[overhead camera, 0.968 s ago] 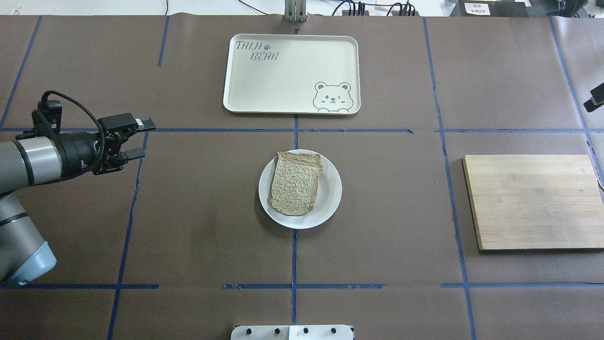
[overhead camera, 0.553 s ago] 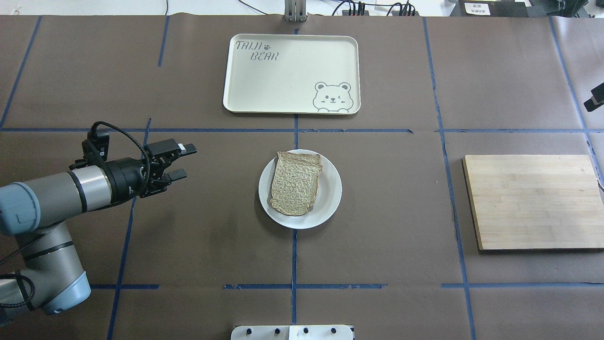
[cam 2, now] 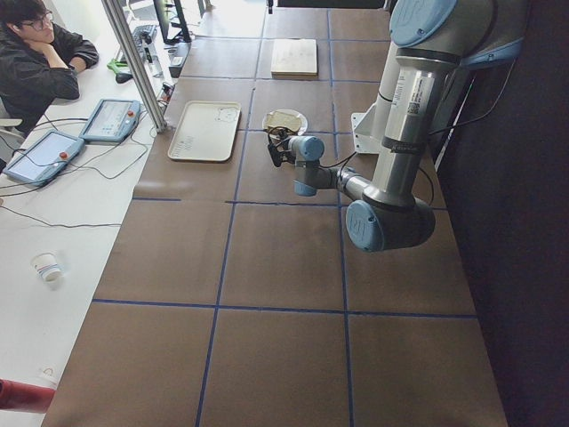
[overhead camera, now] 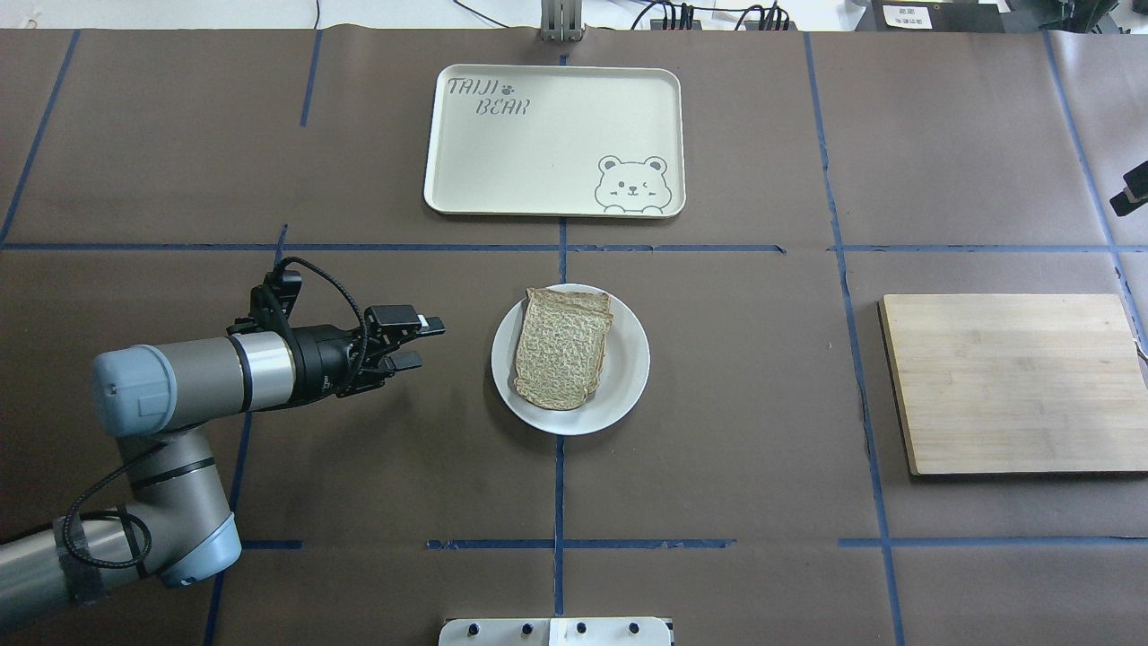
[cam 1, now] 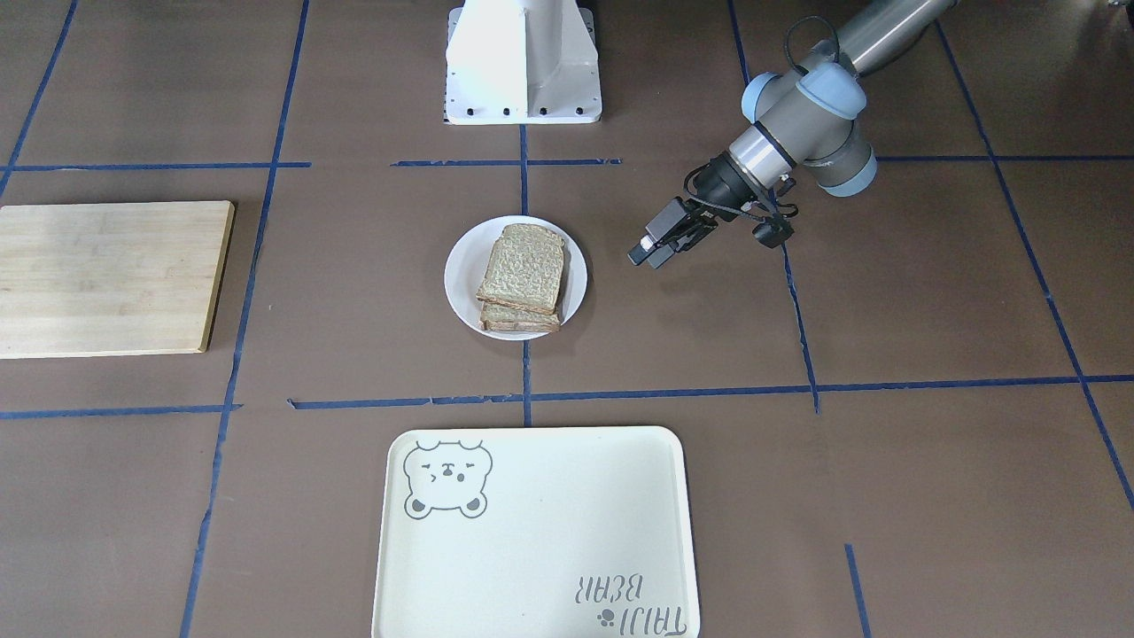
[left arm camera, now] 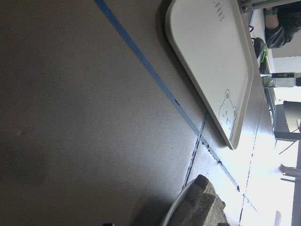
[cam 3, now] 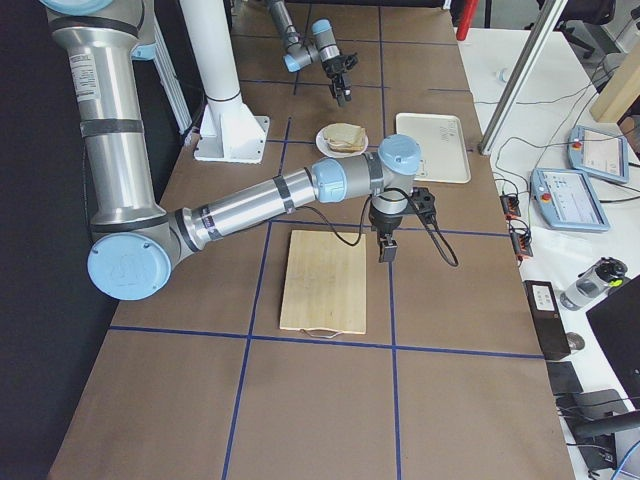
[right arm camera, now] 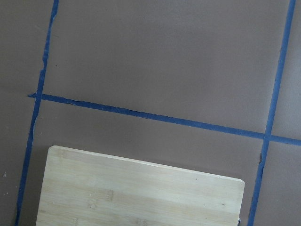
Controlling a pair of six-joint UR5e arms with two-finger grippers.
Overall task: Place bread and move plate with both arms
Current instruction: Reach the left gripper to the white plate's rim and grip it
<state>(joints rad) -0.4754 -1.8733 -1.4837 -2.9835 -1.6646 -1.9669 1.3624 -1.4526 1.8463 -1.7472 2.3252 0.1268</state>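
rough grainy bread (overhead camera: 560, 350), smooth glossy plate (overhead camera: 630, 370); matt brown table (overhead camera: 717, 449), wood-grain board (overhead camera: 1013, 381)

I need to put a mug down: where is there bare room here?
Bare table lies between the plate and the board, and between the plate and the tray; board and tray are bare too. Tight only between the plate and the left claw.

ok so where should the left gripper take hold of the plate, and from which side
Pinch the plate by its bare rim on the robot-left edge, coming in low and level from that side, where the open left gripper points. The bread covers the middle and nearly reaches that edge, so probably only a shallow pinch fits.
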